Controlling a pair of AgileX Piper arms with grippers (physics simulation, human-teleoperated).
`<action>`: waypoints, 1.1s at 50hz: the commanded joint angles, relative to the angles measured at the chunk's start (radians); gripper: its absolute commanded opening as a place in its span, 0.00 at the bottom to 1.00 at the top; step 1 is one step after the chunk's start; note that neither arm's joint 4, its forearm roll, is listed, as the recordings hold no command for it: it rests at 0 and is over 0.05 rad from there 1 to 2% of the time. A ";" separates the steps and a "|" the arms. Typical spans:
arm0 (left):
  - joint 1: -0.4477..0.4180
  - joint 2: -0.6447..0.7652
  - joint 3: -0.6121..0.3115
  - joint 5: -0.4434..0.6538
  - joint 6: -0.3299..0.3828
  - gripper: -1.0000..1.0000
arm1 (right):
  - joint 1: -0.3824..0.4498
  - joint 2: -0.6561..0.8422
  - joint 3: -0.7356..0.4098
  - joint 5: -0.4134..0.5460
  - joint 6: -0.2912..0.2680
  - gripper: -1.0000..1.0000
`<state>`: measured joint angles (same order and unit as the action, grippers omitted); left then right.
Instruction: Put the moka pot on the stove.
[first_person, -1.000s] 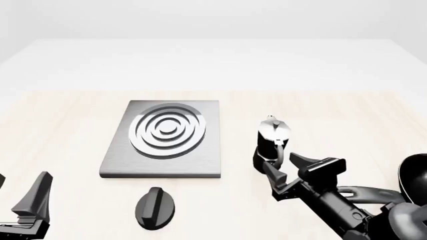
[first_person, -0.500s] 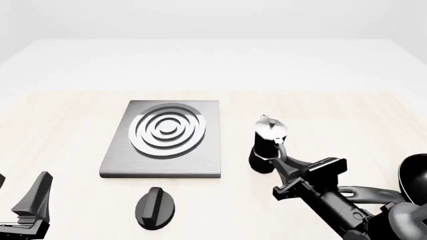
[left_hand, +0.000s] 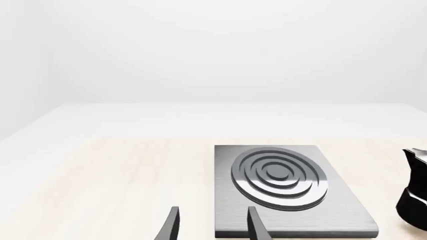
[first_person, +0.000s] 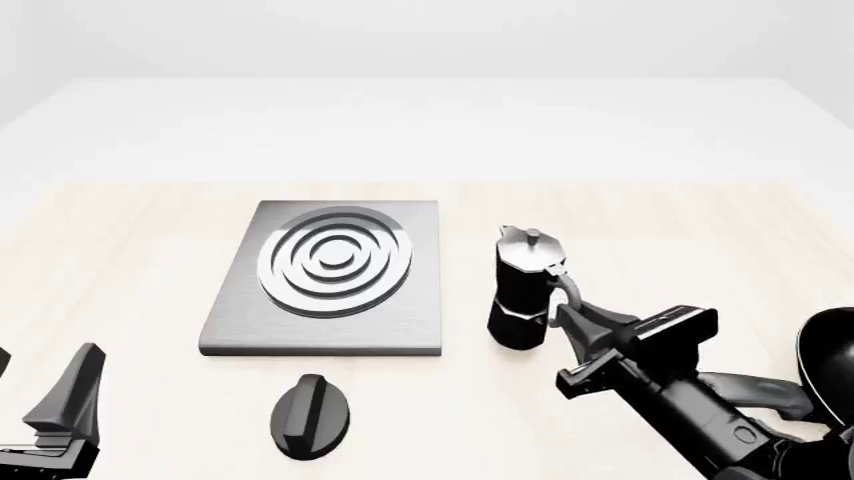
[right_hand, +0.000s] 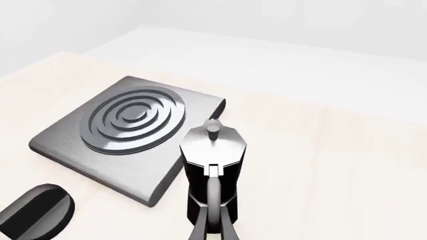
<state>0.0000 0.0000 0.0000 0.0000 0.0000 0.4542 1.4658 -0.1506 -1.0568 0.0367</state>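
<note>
The moka pot (first_person: 525, 288), black below and silver above, is upright just right of the stove (first_person: 327, 270). My right gripper (first_person: 566, 308) is shut on its black handle from the near right side. In the right wrist view the pot (right_hand: 213, 155) fills the middle, with the handle (right_hand: 212, 197) pinched between my fingers at the lower edge and the stove (right_hand: 127, 127) beyond it. I cannot tell whether the pot's base touches the table. My left gripper (left_hand: 213, 229) is open with nothing in it, near the table's front left, facing the stove (left_hand: 280, 185).
A black oval knob (first_person: 311, 415) lies in front of the stove's near edge. Part of a black frying pan (first_person: 830, 355) shows at the right edge, behind my right arm. The light wooden table (first_person: 134, 260) ends at a white surface further back.
My right gripper has shut on the pot's handle. The pot has shifted a little left, toward the stove. The left arm has not moved.
</note>
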 joint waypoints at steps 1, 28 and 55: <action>0.000 0.000 0.000 0.000 0.000 1.00 | 0.004 -0.129 -0.009 0.083 -0.016 0.00; 0.000 0.000 0.000 0.000 0.000 1.00 | 0.022 -0.384 -0.133 0.348 -0.043 0.00; 0.000 0.000 0.000 0.000 0.000 1.00 | 0.095 -0.251 -0.364 0.392 -0.062 0.00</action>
<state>0.0000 0.0000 0.0000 0.0000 0.0000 0.5150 1.1641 -0.4145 -0.6801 -0.0229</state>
